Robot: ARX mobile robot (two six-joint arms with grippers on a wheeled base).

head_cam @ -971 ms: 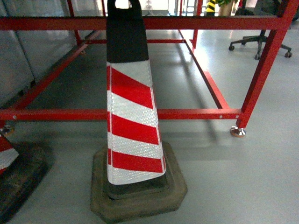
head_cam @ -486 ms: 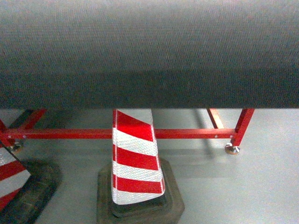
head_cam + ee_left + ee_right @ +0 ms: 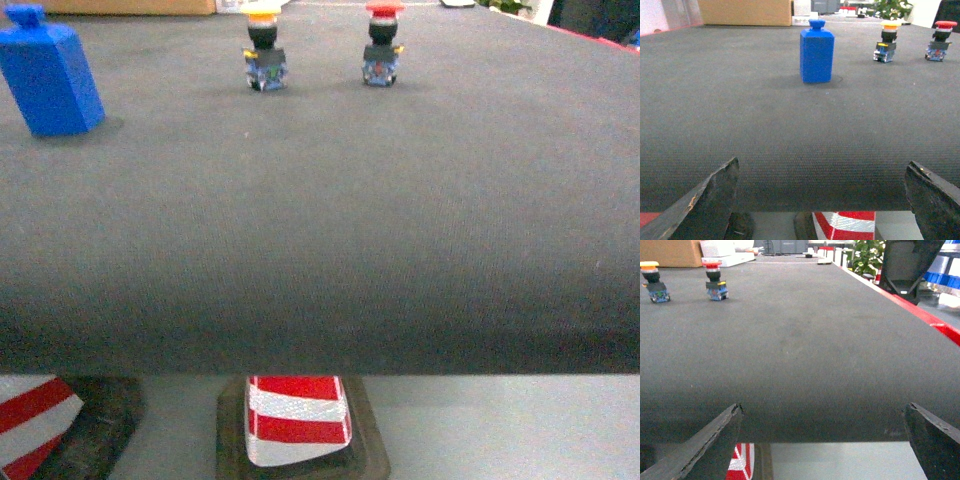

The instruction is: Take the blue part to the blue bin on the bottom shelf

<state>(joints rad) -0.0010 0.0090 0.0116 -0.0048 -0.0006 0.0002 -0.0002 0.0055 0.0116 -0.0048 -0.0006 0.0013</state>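
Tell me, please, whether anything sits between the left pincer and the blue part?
Nothing visible does. The left pincer is open at the table's near edge, and only bare dark table lies ahead of it up to the blue part.

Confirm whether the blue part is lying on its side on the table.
No, the blue part stands upright, knob on top.

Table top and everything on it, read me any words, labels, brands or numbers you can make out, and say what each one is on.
No readable text in any view.
The blue part: plain, no marking.
The yellow push-button and red push-button: any marks on their bases are too small and blurred.
The cardboard box: no print visible.
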